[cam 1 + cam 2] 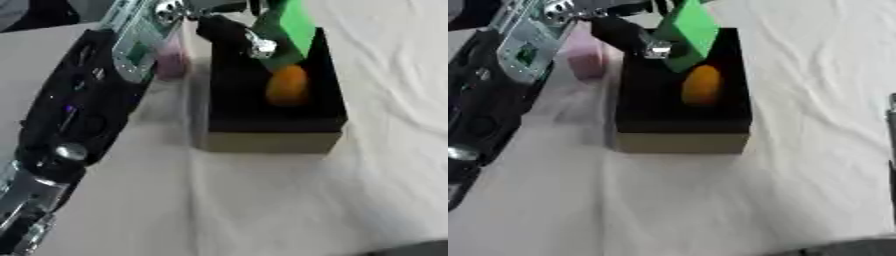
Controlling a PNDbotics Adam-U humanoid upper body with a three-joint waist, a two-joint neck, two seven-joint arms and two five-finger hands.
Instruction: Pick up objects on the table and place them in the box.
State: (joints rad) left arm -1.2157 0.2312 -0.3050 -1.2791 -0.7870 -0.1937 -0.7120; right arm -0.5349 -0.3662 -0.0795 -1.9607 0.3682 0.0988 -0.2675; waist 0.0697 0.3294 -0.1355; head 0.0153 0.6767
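A black box (267,142) with a tan front wall stands on the white cloth at the upper middle. An orange oval object (287,86) lies inside it. My left arm reaches in from the left, and my left hand (626,33) hangs over the box's far left part. Its fingers are curled on a green block (686,29), which is held tilted above the box, over the orange object. A pink object (584,54) stands on the table just left of the box, partly hidden by my arm.
My left forearm (74,110) covers the table's left side. White wrinkled cloth (385,165) spreads to the right of the box and in front of it. A thin dark strip (892,130) shows at the right edge.
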